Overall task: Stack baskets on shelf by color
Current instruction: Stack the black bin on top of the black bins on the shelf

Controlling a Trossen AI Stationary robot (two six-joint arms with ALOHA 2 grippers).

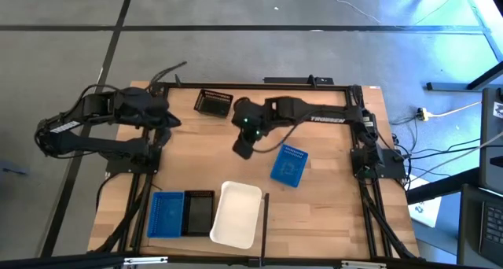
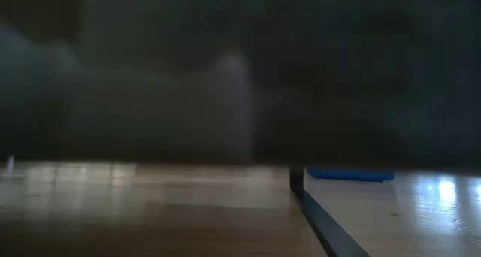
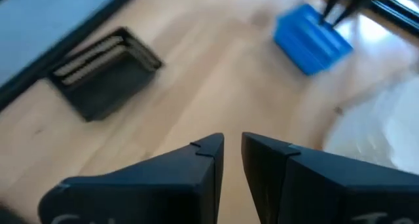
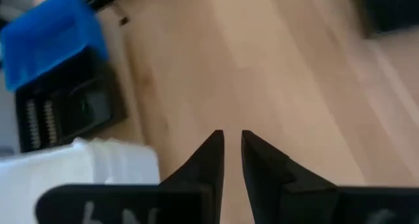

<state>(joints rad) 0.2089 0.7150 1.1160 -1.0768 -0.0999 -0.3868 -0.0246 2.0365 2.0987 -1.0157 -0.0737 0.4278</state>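
The shelf [image 1: 322, 214] is the wooden board under both arms. At its near edge, side by side, stand a blue basket [image 1: 166, 214], a black basket [image 1: 199, 212] and a larger white basket [image 1: 236, 214]. Another black basket [image 1: 214, 102] sits near the far edge, and another blue basket [image 1: 288, 165] lies right of centre. My right gripper [image 1: 242, 149] hovers over the middle of the board, slightly open and holding nothing [image 4: 232, 142]. My left gripper [image 1: 169, 121] waits at the left side, slightly open. The far black basket [image 3: 105, 73] shows ahead of it.
Black metal rails [image 1: 267, 84] edge the board, and one short rail [image 2: 316, 212] rises near the white basket at the near edge. Bare wood lies between the far black basket and the near row. The low view is mostly dark, showing only bare wood, a black rail and a blue basket [image 2: 349, 174].
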